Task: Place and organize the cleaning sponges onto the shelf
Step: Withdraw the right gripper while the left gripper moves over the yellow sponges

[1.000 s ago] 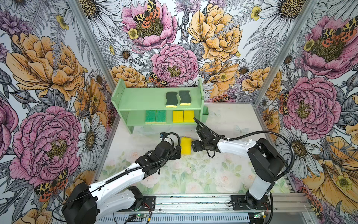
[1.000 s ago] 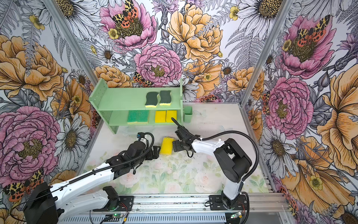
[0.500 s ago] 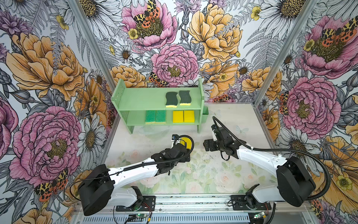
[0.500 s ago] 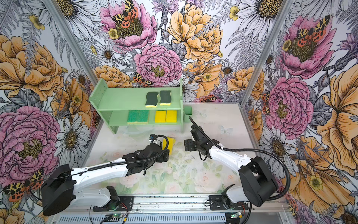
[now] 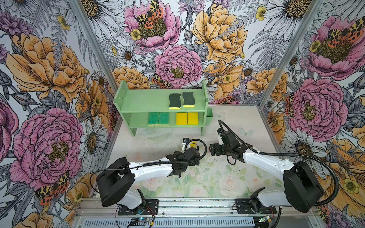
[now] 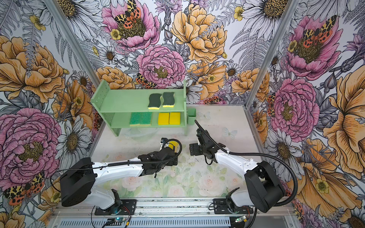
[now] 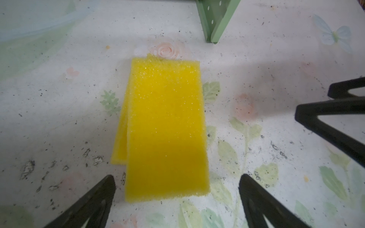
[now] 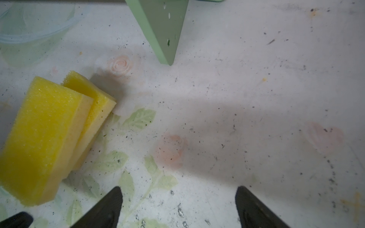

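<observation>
My left gripper (image 7: 176, 178) hangs open astride the stacked yellow sponges (image 7: 166, 118), ready to pinch their long sides. My right gripper (image 8: 177, 189) sits open, empty, aside.

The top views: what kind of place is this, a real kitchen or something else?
Probably a staged robot test booth, not a home. Flower-printed walls stand between metal posts, two arms are bolted to a front rail, and a small shelf holds sponges.
</observation>
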`<state>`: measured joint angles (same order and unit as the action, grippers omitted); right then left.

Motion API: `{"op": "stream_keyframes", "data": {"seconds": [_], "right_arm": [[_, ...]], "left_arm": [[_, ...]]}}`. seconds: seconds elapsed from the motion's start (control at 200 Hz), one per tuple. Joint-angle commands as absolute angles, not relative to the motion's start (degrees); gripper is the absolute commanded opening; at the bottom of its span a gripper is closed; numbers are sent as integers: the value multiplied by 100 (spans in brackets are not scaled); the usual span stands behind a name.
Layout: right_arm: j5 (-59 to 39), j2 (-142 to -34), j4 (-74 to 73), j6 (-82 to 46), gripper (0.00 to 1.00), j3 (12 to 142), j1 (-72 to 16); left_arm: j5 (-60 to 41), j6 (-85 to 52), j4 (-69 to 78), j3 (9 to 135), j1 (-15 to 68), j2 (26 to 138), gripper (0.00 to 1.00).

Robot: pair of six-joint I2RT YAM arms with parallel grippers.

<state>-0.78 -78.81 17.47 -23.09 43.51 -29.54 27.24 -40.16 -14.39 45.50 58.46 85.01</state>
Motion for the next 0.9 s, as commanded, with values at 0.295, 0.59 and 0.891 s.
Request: {"op": "stream_keyframes", "data": {"seconds": [0.295,0.59,0.891], "right_arm": [[-92,-7910,1706,-2260,92,4305,-2905],[-88,-7906,1705,-2268,92,4272,-2900],[-89,-7912,1705,-2298,92,4250,-2900]], "left_arm": [[3290,-4052,-1107,4456,5947,8581,99],[3779,-4078,-1011,4446,6165,8802,97],[3982,-4232,-1015,4463,6203,8973,89]]}}
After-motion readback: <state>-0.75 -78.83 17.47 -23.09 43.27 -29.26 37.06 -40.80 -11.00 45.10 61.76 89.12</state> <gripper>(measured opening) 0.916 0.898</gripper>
